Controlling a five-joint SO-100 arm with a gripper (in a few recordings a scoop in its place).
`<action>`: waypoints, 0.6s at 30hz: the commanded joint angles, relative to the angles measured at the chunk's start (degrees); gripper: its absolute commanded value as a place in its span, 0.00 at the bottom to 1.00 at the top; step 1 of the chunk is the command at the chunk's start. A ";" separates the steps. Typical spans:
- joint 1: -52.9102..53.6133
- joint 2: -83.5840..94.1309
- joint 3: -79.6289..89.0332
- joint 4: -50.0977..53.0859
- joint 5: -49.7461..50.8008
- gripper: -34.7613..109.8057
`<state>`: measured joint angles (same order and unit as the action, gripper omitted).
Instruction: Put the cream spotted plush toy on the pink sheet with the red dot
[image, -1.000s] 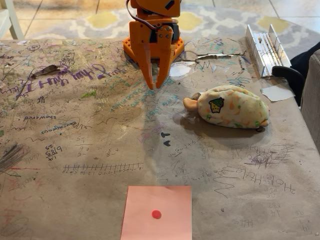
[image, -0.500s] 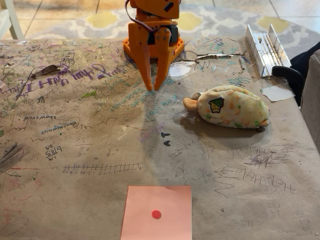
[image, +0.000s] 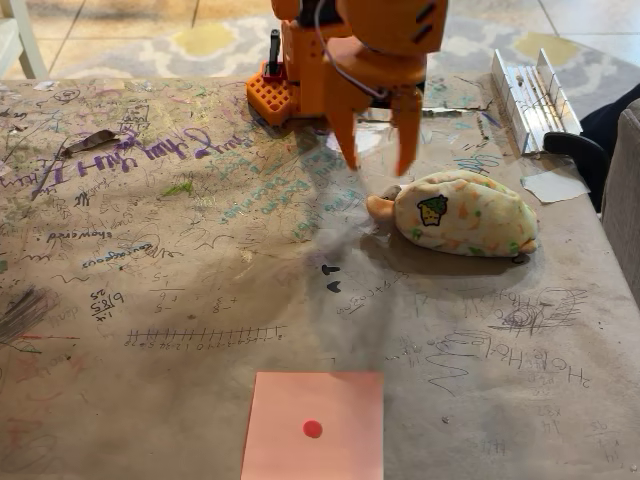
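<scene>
Fixed view — hand (image: 378, 165) spread above plush toy (image: 462, 212).

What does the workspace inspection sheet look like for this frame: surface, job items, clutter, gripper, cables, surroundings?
Surface: brown paper-covered table, heavily scribbled with pen and marker.
Job's things: cream spotted plush toy lies on its side right of centre, tan nub pointing left; pink sheet with the red dot lies flat at the near edge, nothing on it.
Clutter: whitish paper scrap near the right edge; metal rail piece at the far right.
Gripper: orange gripper open, fingers pointing down, above and left of the toy, not touching it.
Cables: a thin cable loops along the arm.
Surroundings: patterned rug beyond the table; dark item at the right edge, unclear.
</scene>
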<state>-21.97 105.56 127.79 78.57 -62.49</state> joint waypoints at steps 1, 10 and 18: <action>-4.39 -0.35 -1.32 -0.53 -4.92 0.50; -5.89 -6.15 -3.16 -7.12 -2.20 0.54; -17.49 -11.43 -3.16 -18.46 3.60 0.50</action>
<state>-36.47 93.69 126.74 63.90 -58.62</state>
